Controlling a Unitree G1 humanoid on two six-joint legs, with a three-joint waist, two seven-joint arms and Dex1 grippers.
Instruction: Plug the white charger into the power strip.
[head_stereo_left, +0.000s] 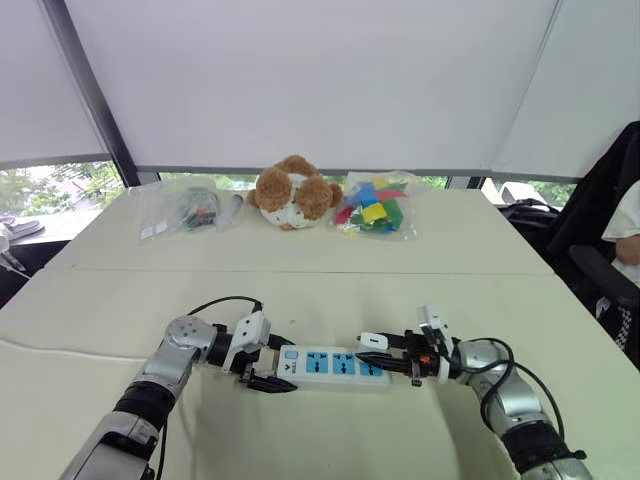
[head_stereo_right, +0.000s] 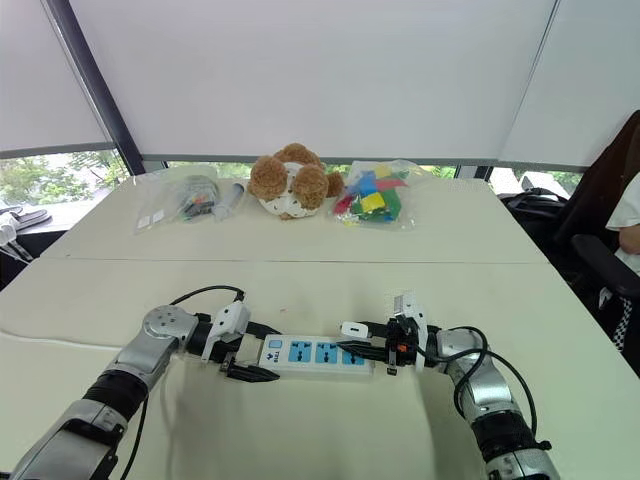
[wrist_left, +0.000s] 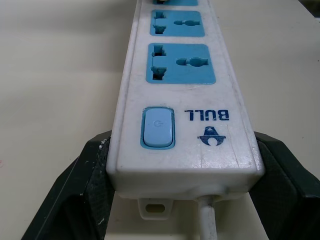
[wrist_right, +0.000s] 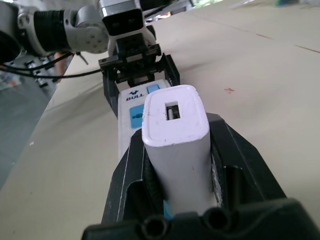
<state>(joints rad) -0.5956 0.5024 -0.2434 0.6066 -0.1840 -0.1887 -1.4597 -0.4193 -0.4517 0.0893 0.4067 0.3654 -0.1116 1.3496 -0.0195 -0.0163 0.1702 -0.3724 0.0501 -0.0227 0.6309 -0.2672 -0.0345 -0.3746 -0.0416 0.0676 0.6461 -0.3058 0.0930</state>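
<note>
The left gripper (head_stereo_left: 268, 381) had its black fingers (wrist_left: 85, 190) pinched on the switch end of the power strip (head_stereo_left: 330, 365), seemingly to steady it on the desk (head_stereo_left: 330, 290). The right gripper (head_stereo_left: 385, 352) had its fingers (wrist_right: 235, 165) clamped around the charger (wrist_right: 177, 145), standing in the socket at the strip's far end. The strip was a long, flat bar of glossy white plastic with blue socket faces. The charger was a small, smooth, rounded white block. The desk was matte cream.
</note>
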